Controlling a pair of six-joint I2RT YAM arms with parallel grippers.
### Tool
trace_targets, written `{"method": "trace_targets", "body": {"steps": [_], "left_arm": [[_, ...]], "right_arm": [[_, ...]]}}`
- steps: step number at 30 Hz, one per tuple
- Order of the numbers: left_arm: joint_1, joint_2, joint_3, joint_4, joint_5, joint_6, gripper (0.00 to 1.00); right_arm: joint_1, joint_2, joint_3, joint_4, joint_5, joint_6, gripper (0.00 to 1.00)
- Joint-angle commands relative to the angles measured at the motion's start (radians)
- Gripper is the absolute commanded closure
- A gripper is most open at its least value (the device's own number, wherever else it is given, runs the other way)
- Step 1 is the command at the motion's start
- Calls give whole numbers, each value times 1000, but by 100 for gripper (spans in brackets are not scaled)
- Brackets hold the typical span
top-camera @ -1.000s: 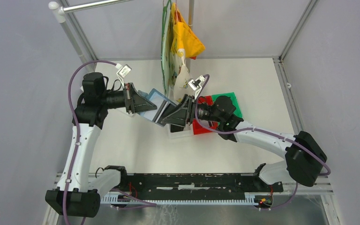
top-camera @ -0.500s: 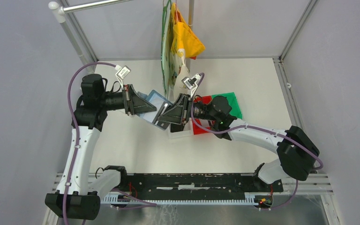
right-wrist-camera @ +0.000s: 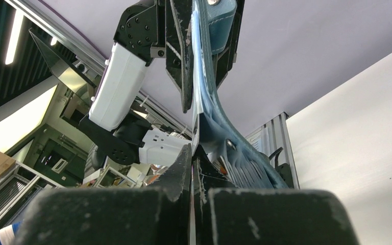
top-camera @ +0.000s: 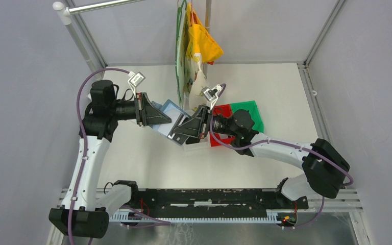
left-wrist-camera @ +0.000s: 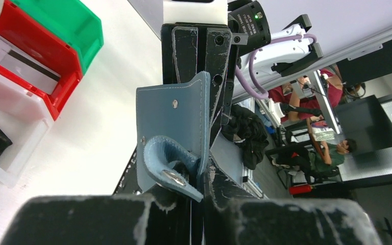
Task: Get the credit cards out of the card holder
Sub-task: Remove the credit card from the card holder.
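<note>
Soft teal-blue folding card holder (left-wrist-camera: 176, 122) is held in the air just left of the red plastic bin (left-wrist-camera: 64, 84). The left gripper (left-wrist-camera: 200, 181) is clamped on its snap-tab end, and the right gripper (right-wrist-camera: 191, 153) is pinched tight on what looks like a thin pale card (right-wrist-camera: 196, 109) at the other end. A pale grey striped card (left-wrist-camera: 28, 71) already lies in the red plastic bin, so partly done; the pinched one isn't drawn out yet, and whether more sit inside is hidden.
</note>
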Motion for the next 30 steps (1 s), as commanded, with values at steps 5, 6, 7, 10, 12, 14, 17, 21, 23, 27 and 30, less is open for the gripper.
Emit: {"method": "trace_targets", "body": {"steps": [5, 6, 7, 10, 12, 14, 17, 21, 23, 27, 30], "left_arm": [[3, 31, 86, -72, 60, 61, 92], [2, 31, 89, -76, 59, 64, 91], [3, 31, 89, -75, 60, 64, 91], [2, 27, 88, -77, 61, 68, 95], [3, 22, 88, -75, 53, 73, 98], [2, 16, 86, -76, 45, 82, 98], [3, 7, 85, -76, 22, 90, 98], [2, 7, 84, -76, 20, 84, 98], [2, 8, 86, -76, 22, 84, 98], [3, 8, 89, -75, 31, 85, 98], [3, 7, 89, -75, 29, 87, 98]], "right_arm": [[3, -82, -53, 109, 2, -24, 100], [3, -88, -57, 106, 5, -27, 100], [3, -91, -61, 103, 6, -30, 100], [3, -93, -67, 101, 8, -32, 100], [3, -92, -61, 100, 9, -32, 100], [4, -84, -45, 93, 12, -27, 97], [8, -66, -17, 93, 12, -19, 84], [11, -41, 14, 101, 10, -4, 71], [11, -33, 19, 117, 5, 8, 71], [12, -37, 13, 107, 13, 7, 80], [11, -36, 12, 99, 14, 7, 86]]}}
